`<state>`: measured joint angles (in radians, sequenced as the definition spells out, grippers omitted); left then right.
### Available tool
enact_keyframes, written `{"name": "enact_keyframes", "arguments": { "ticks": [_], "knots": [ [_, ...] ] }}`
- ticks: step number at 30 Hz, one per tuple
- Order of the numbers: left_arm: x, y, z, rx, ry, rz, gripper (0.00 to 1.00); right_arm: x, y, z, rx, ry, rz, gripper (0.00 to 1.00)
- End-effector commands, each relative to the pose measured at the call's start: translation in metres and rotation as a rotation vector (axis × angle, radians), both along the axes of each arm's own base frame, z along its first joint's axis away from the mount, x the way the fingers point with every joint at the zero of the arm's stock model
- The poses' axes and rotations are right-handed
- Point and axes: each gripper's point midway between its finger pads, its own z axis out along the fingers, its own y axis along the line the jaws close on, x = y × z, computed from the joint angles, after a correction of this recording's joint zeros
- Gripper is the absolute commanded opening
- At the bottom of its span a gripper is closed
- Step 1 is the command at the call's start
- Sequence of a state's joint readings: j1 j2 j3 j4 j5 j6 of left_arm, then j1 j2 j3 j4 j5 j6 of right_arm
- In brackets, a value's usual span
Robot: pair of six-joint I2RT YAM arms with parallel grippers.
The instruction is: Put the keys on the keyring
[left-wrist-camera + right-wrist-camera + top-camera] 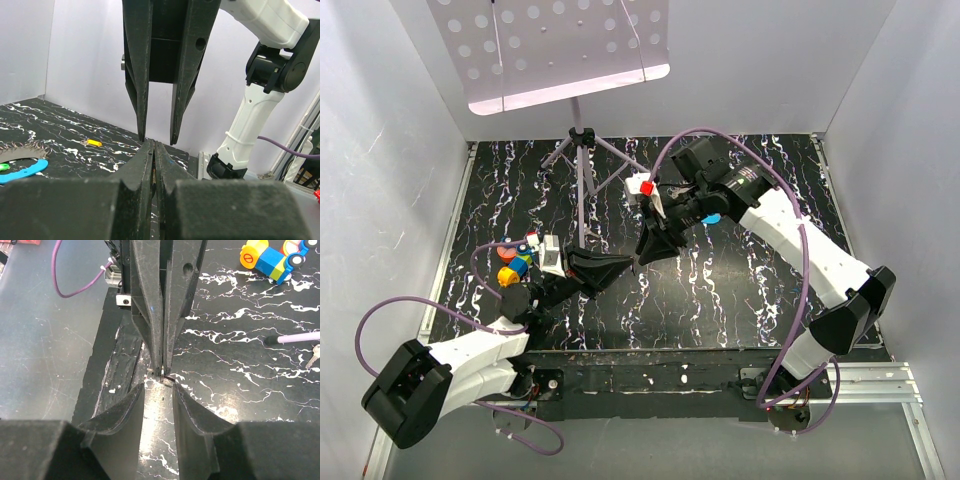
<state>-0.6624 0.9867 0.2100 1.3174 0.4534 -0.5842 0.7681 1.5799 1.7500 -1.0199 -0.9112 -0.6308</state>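
Left end effector (pixel 153 147), tips together, perhaps around something thin, just under parted tips of right end effector (pixel 158 140)

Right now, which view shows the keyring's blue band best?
Left wrist: the blue band lies in the open on the mat, its curve clear. Top external shows only a speck of it beside the right arm; right wrist shows none of it.

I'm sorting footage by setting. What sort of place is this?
Likely a robot test cell in a lab: white walls box in a black marbled mat, two robot arms are bolted at its near edge, and toy blocks lie as props.
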Motion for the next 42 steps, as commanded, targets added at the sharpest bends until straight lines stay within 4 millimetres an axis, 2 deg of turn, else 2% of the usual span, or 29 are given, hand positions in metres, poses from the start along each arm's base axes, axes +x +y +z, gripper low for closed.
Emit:
{"name": "enact_keyframes", "arguments": {
  "ticks": [1, 12, 22, 25, 31, 36, 39, 42],
  "knots": [
    [-0.020, 0.019, 0.057, -0.166, -0.201, 0.011, 0.00, 0.000, 0.007, -0.002, 0.012, 0.017, 0.007, 0.36],
    [-0.019, 0.019, 0.058, -0.168, -0.200, 0.015, 0.00, -0.007, 0.011, -0.004, 0.011, 0.031, 0.026, 0.32],
    [-0.020, 0.021, 0.058, -0.173, -0.202, 0.023, 0.00, -0.010, 0.010, -0.009, -0.003, 0.029, 0.032, 0.19],
    [-0.020, 0.022, 0.057, -0.171, -0.203, 0.024, 0.00, -0.013, 0.009, -0.009, -0.001, 0.037, 0.042, 0.12],
    [-0.020, 0.019, 0.055, -0.160, -0.199, 0.011, 0.00, -0.013, 0.012, -0.006, 0.009, 0.051, 0.044, 0.11],
    [-0.018, 0.017, 0.052, -0.148, -0.191, 0.008, 0.00, -0.015, 0.013, -0.004, 0.015, 0.071, 0.044, 0.01],
    [-0.018, 0.016, 0.050, -0.142, -0.181, 0.004, 0.00, -0.015, 0.014, -0.002, 0.022, 0.085, 0.044, 0.01],
    [-0.018, 0.020, 0.051, -0.144, -0.176, 0.021, 0.13, -0.016, 0.013, -0.001, 0.022, 0.088, 0.042, 0.01]
  ]
}}
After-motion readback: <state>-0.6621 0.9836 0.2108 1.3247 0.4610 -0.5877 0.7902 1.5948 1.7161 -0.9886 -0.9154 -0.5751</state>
